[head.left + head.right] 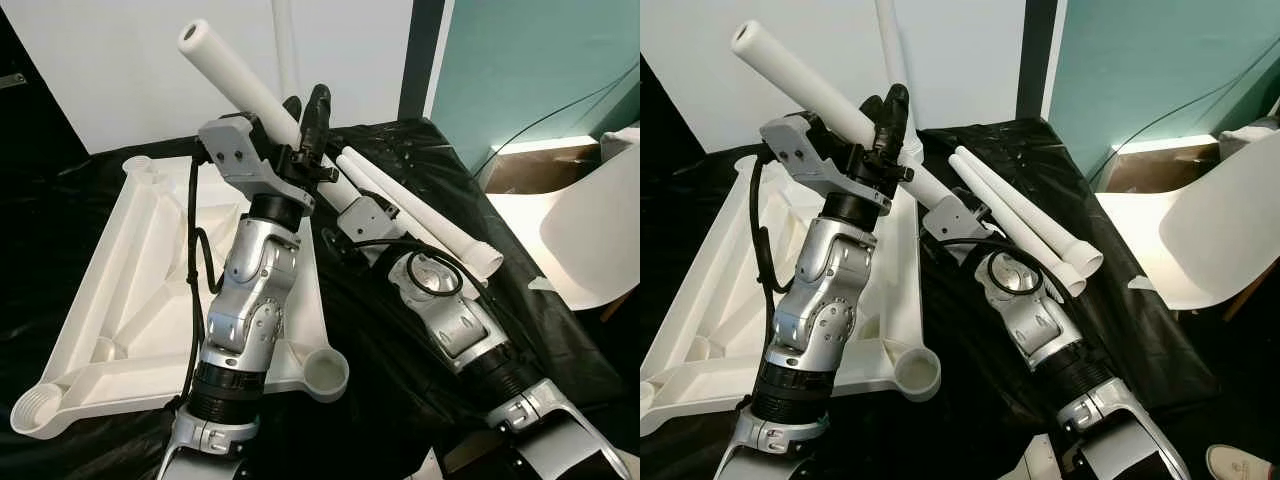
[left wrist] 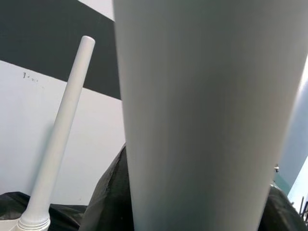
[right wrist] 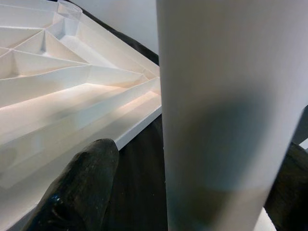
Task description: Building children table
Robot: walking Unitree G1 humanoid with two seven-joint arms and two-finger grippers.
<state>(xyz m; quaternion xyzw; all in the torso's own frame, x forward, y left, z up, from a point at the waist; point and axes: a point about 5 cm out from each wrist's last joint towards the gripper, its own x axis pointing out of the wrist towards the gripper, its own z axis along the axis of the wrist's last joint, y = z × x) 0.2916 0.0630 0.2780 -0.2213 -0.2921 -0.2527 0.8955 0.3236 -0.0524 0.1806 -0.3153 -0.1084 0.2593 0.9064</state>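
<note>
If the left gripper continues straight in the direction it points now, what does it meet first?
Probably the white wall. The left gripper, shut on a table leg, points up and away; the upright screwed-in leg stands beside that line.

I am seeing a black cloth lying over the work surface, a white chair standing off to the right against a teal wall, a cable hanging across that wall, and a shoe showing at the bottom corner
</note>
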